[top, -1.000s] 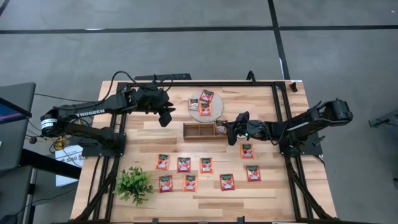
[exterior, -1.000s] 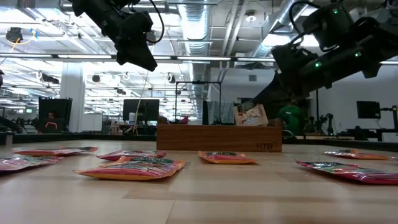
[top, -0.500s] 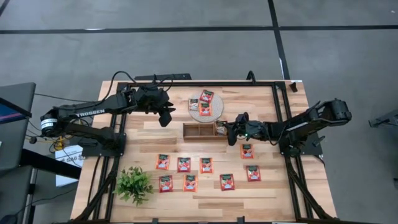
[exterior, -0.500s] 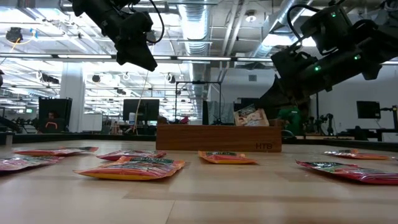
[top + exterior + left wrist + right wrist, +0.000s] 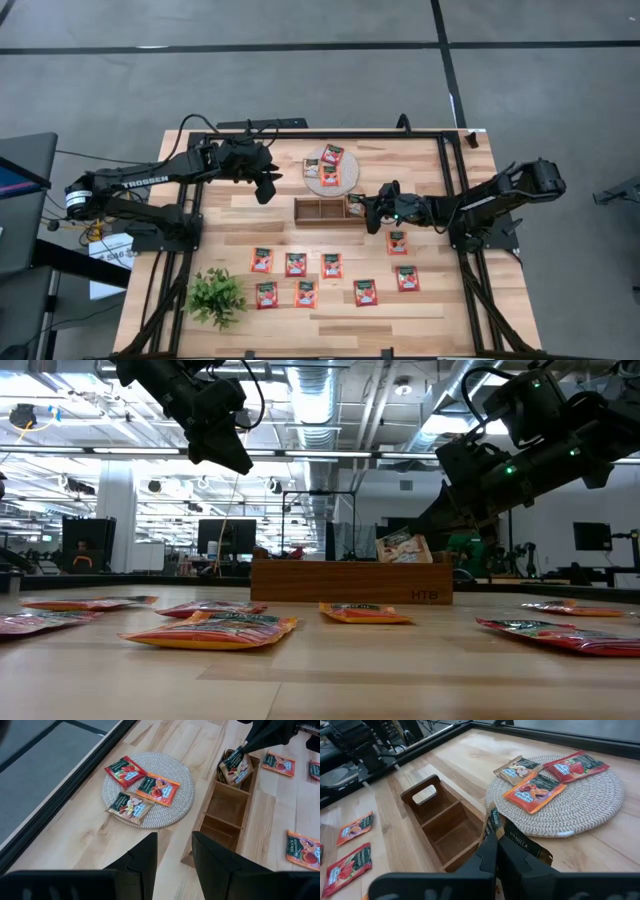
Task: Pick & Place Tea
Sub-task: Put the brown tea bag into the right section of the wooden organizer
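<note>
Several red-orange tea sachets [image 5: 331, 265] lie flat on the table's near half. Three more [image 5: 150, 790] rest on the round woven mat [image 5: 330, 172]. The wooden tray [image 5: 322, 210] stands mid-table. My right gripper [image 5: 496, 847] is at the tray's right end [image 5: 362, 208], shut on dark-topped tea sachets [image 5: 235, 764]. In the low view a held sachet [image 5: 400, 546] shows above the tray wall, its lower part hidden. My left gripper [image 5: 172, 857] hovers open, high over the table left of the mat [image 5: 265, 185]. My right gripper pinches the dark-topped sachets by an upper edge [image 5: 512, 840] between its two fingers; one sachet or two, I cannot tell. The fingers [image 5: 246, 747] come slanting down from the table's right side. The sachets stand tilted, their lower end down in the tray's right end compartment [image 5: 240, 772].
A small green plant [image 5: 215, 297] stands at the table's near left corner. The tray's middle and left compartments [image 5: 445, 827] show bare wood. Black frame rails [image 5: 455, 180] run along the table's sides. Bare wood lies between the tray and the sachet rows.
My right gripper has shifted very slightly at the tray's right end, and the held sachets have settled a little lower behind the tray wall. It stays shut on them.
</note>
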Robot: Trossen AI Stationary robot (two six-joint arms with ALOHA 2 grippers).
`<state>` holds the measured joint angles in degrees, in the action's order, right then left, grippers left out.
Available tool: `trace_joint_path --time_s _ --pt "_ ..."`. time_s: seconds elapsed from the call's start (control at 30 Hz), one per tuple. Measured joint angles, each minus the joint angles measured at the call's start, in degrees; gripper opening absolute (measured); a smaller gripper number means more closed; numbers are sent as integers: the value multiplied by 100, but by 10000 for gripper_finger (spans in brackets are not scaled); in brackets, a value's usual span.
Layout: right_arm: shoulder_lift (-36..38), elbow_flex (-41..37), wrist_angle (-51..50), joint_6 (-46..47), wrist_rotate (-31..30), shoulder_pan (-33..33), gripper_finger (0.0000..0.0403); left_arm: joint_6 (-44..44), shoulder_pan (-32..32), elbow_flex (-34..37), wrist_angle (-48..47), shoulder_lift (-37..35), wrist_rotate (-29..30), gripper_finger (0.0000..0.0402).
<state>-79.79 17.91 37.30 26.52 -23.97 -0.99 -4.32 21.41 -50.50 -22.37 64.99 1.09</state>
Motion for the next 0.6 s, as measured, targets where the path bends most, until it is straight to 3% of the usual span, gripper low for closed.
trace_joint_path --time_s 0.6 --pt "2 48 -6 -377 156 227 0 83 0 0 0 0 -1 115"
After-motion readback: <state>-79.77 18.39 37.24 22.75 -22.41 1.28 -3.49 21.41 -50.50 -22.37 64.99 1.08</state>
